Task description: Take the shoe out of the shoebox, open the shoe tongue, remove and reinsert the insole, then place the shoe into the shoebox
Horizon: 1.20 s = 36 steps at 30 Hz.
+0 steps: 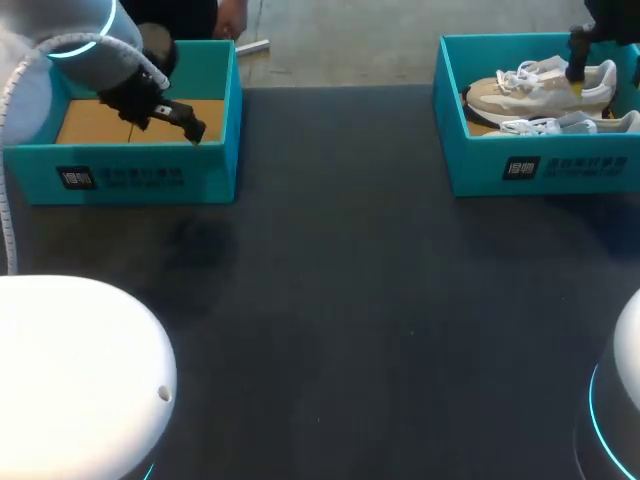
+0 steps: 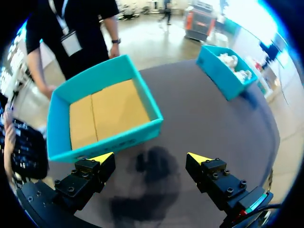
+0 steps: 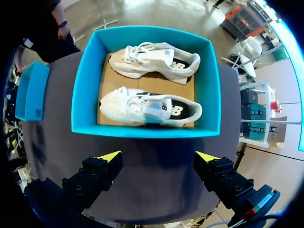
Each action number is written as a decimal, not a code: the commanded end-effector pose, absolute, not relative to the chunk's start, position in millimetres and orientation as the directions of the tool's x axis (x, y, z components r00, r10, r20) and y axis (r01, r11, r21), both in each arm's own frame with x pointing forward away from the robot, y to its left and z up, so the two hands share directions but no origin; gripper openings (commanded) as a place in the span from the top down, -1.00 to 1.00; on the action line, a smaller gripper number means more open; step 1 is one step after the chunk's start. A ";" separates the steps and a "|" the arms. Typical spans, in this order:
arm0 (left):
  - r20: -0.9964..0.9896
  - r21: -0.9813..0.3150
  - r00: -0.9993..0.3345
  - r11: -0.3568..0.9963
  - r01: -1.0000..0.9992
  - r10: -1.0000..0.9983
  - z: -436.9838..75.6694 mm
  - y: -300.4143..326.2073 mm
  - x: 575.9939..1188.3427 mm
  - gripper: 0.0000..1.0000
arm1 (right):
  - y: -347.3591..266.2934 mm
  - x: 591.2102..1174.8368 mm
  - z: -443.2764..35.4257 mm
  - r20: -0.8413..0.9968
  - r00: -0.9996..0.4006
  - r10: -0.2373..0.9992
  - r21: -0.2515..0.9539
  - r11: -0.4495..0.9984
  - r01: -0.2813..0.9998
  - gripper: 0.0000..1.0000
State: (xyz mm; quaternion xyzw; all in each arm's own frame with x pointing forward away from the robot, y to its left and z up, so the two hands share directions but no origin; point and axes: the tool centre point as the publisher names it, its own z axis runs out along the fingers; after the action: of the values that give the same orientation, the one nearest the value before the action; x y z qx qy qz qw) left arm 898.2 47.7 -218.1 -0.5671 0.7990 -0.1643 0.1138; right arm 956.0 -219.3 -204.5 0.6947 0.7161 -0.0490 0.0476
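Left fingers (image 2: 102, 158), right fingers (image 3: 110, 156) wide apart, empty, shoebox (image 1: 560, 165) wall half-hiding one shoe (image 1: 585, 122)

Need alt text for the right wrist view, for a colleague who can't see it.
A teal shoebox on the dark table holds a pale sneaker by its far wall and a second sneaker by its near wall, on a cardboard floor. The right gripper hangs short of the box, jaws open and empty.
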 end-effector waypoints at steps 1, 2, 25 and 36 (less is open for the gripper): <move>0.008 -0.342 -0.082 0.074 -0.937 -0.997 -220.0 52.7 900.8 -1.00 | -218.0 936.1 -206.5 -0.141 -0.029 0.990 0.035 0.035 0.999 -1.00; 0.011 -0.339 -0.070 0.062 -0.939 -0.998 -221.6 54.9 901.9 -1.00 | -217.3 932.9 -206.7 -0.141 -0.031 0.990 0.046 0.038 0.998 -1.00; 0.074 -0.203 0.271 -0.281 -0.938 -0.960 -221.2 95.0 913.0 -1.00 | -214.2 888.0 -219.0 -0.110 0.031 0.993 0.080 -0.022 0.997 -1.00; 0.074 -0.203 0.271 -0.281 -0.938 -0.960 -221.2 95.0 913.0 -1.00 | -219.4 891.7 -222.0 -0.078 -0.020 0.997 0.065 0.025 0.998 -1.00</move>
State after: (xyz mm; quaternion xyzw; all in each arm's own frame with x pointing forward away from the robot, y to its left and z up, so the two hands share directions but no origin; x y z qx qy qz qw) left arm 913.3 94.7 -221.1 -0.7951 0.5967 -0.0911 0.0592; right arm 890.3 -215.3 -221.5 0.6996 0.7123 -0.0050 0.0558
